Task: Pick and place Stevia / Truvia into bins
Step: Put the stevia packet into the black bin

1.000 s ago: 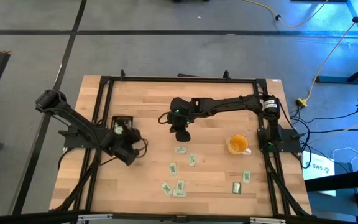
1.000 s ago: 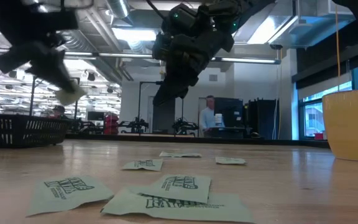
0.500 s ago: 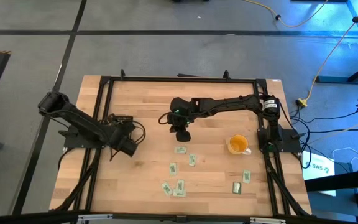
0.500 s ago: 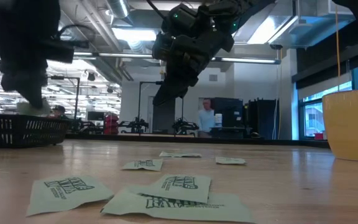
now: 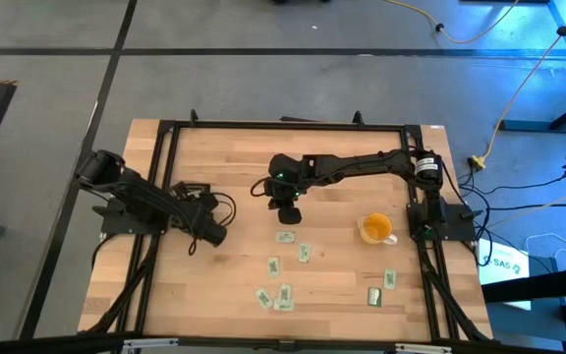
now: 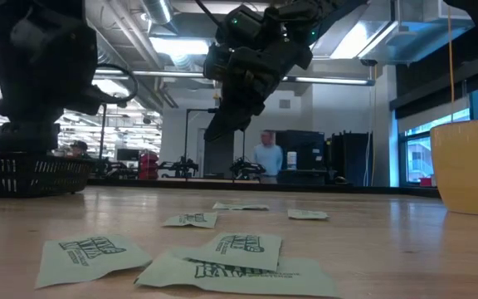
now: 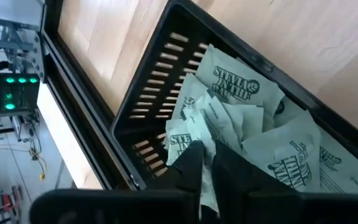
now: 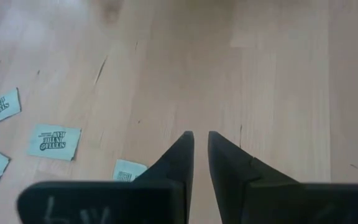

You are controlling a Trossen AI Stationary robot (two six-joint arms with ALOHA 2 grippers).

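The bin [image 7: 148, 93] is a black slotted tray near the table's left edge [image 5: 193, 188], with several pale green Stevia sachets [image 7: 241, 118] piled in it. My left gripper [image 7: 207, 163] slants down over that pile, shut on one sachet; in the low view it stands just above the bin [image 6: 23, 174]. My right gripper [image 5: 287, 216] hangs over the middle of the table, its fingers [image 8: 185, 149] slightly open with nothing between them. Several loose sachets [image 5: 286, 236] lie flat on the wood nearer the front edge. My left gripper pinches one sachet between its two fingers; only a pale strip of it [image 7: 207, 177] shows in the narrow gap. The fingers slant down from above into the bin. The sachet's free part lies among the pile, and I cannot tell whether it rests on it.
A yellow cup [image 5: 375, 228] stands right of centre, and is large at the right of the low view [image 6: 471, 166]. More sachets [image 6: 243, 249] lie close to the front edge. A black frame rail [image 5: 160, 157] runs beside the bin. A person [image 6: 264, 154] stands far behind the table.
My left gripper has carried its sachet from beside the bin toward the table's left edge and down, tipping steeply, so that it now stands over the bin's pile. The person in the room behind has stepped a little to the left.
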